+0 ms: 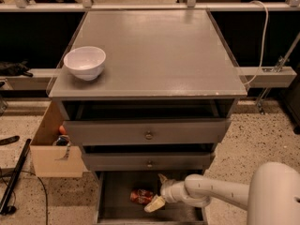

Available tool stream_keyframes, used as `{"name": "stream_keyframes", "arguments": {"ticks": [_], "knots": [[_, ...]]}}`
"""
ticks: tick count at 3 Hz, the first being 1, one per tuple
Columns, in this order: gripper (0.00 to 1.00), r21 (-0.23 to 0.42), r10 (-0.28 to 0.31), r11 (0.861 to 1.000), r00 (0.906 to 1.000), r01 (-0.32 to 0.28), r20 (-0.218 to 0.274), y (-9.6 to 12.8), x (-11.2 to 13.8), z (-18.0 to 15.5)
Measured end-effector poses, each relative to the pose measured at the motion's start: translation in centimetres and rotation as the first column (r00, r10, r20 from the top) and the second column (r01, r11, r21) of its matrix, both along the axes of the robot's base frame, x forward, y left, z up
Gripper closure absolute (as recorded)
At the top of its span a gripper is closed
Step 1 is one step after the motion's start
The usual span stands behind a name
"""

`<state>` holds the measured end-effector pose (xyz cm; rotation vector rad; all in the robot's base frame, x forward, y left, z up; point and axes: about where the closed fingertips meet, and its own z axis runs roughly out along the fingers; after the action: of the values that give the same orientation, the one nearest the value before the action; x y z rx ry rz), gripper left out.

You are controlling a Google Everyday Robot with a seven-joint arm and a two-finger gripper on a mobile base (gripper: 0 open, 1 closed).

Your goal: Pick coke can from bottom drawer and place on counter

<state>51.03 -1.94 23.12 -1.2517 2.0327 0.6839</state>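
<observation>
The coke can (140,196) lies on its side on the floor of the pulled-out bottom drawer (116,201), red-orange with white markings. My gripper (155,192) is down inside the drawer just right of the can, open, one fingertip above and one below the can's right end. I cannot tell whether the fingers touch the can. The white arm reaches in from the lower right. The grey counter (159,50) spreads out above the drawers.
A white bowl (85,62) stands on the counter's front left. Two upper drawers with round knobs (148,135) hang slightly open above the gripper. An open cardboard box (52,150) sits left of the cabinet, a black pole (14,177) lies on the floor.
</observation>
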Motion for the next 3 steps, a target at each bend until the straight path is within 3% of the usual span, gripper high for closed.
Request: {"name": "stream_keyframes", "arguments": {"ticks": [2, 3], "knots": [[0.00, -0.019, -0.002, 1.000, 1.0000, 0.002, 0.007, 0.2, 3.6, -3.7], [0.00, -0.016, -0.001, 1.000, 1.0000, 0.001, 0.008, 0.4, 3.7, -4.5]]}}
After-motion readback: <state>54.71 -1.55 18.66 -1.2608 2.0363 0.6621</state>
